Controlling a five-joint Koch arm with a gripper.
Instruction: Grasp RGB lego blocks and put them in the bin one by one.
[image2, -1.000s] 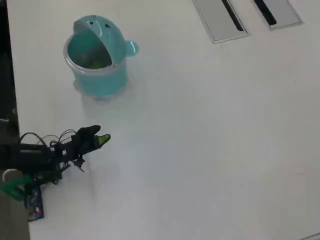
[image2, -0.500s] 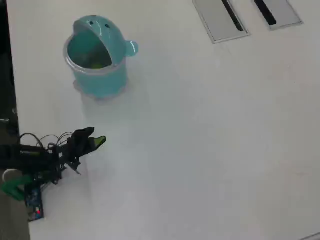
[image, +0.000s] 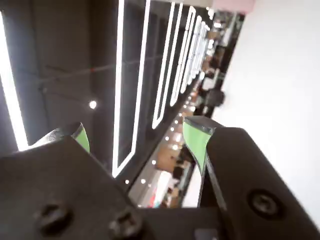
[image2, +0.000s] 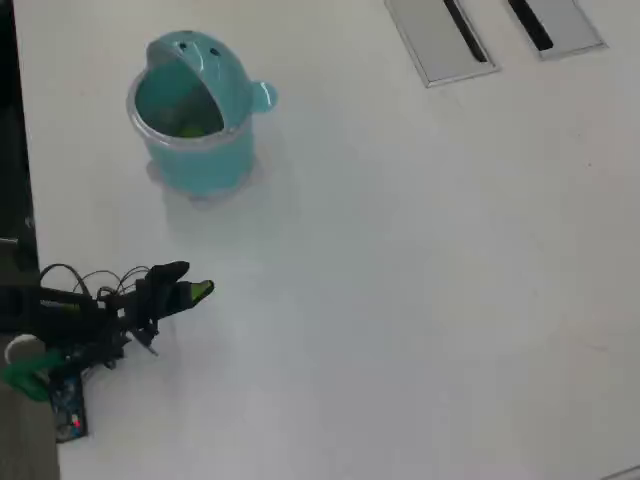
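The pincer (image2: 197, 291) is partly open with nothing in it, and it sits low by the left edge of the overhead view, well apart from the bin (image2: 196, 155), so I think the arm is resting because its job is almost done. The bin stands on the white tabletop (image2: 420, 280) with its lid flipped up, and something yellow-green (image2: 187, 128) shows inside, which may be one of the blocks, but no blocks lie on the tabletop. Nothing stands between the pincer and the bin, and two gray plates (image2: 437, 38) sit far off at the top.
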